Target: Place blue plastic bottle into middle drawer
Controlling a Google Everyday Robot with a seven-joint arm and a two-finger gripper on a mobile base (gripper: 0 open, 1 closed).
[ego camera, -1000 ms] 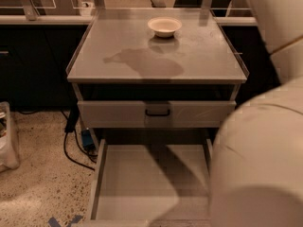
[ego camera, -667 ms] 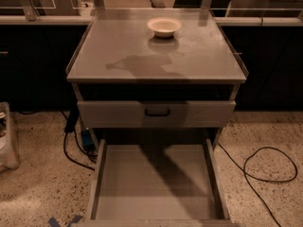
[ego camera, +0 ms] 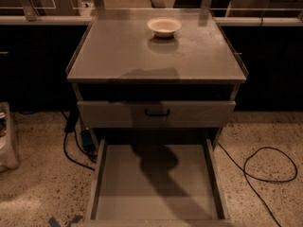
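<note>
**One high camera facing the cabinet front**

The single camera is looking down from above and in front of the cabinet (ego camera: 123, 51), fairly near. It is taking in the bowl (ego camera: 164, 26), the drawer front (ego camera: 113, 113), the open drawer (ego camera: 189, 193) and the floor (ego camera: 38, 174). The gripper is partly showing at the top edge of this view.

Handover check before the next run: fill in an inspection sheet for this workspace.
surface: grey cabinet top, a shadow across it.
job's things: middle drawer pulled open, only a shadow on its floor; blue plastic bottle nothing seen.
clutter: white bowl at the back of the top.
gripper: partly in view, at the top edge of the frame.
cables: black cable looped on the floor at right; second cable left of the cabinet.
surroundings: closed drawer front with black handle above the open drawer; speckled floor.
</note>
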